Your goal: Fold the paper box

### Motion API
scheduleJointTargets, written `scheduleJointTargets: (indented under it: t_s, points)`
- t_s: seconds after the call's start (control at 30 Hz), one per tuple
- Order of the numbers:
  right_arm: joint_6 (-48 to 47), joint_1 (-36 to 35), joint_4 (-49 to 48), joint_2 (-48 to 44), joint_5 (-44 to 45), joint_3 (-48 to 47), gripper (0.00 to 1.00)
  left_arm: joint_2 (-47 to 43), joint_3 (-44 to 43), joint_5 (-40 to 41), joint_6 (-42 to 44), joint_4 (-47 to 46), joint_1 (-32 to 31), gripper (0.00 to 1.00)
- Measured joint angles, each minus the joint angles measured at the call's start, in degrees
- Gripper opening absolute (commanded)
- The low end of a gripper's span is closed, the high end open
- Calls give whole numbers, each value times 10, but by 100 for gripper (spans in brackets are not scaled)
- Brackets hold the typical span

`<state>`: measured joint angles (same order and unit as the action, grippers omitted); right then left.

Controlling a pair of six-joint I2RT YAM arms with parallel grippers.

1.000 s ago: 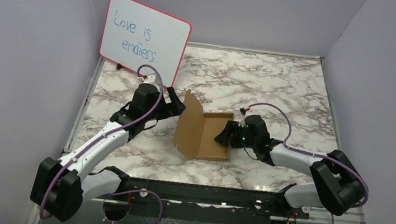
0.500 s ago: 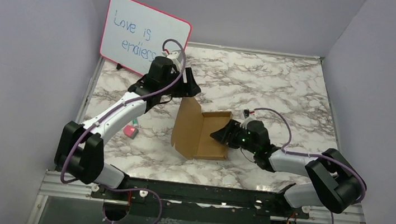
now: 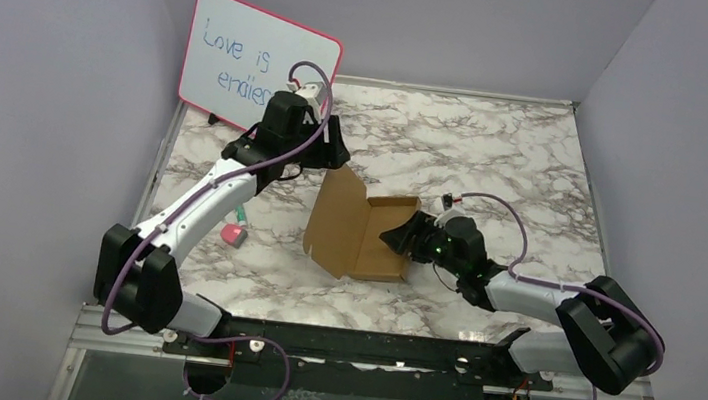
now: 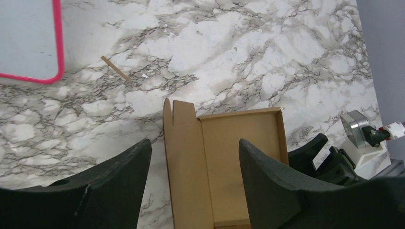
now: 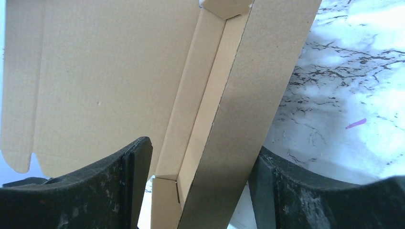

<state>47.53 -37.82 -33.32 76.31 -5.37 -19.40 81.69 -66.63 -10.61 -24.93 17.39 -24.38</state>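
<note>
Midway through folding the plain brown cardboard paper box [image 3: 366, 237], near the middle of the grey-veined marble table [image 3: 497, 146], tray walls up, left flap standing tilted. Straddling its right wall with the right gripper [image 5: 201, 145], fingers wide, not clamped; hovering over the flap's far end with the left gripper [image 4: 195, 148], fingers wide, empty. Next, likely: tip the flap rightward over the tray, clearing the right gripper first. Free room toward the far and right edges; tighter beside the pink-framed whiteboard [image 3: 254, 73] at the far left corner.

Top overhead, wrists close, all share box [image 3: 373, 245]
</note>
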Motion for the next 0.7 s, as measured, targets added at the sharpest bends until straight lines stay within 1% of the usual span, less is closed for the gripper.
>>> scheduleJointTargets:
  t_s: [0.13,0.23,0.33,0.43,0.47,0.6,0.7]
  points:
    - [-8,0,0,-1,2,5,75,-40,3,10,10,27,0,69]
    - [-11,0,0,-1,2,5,75,-55,26,11,13,40,0,69]
    - [-11,0,-1,-1,2,7,75,-57,54,10,14,59,-1,67]
    - [-11,0,-1,0,2,9,75,-57,72,4,15,75,-1,57]
    - [-12,0,-1,0,2,10,75,-57,73,0,16,78,-1,52]
    - [-20,0,2,-3,2,10,76,-55,72,-21,30,81,-4,40]
    - [-34,0,20,-26,9,10,77,-40,57,-36,50,85,-5,30]
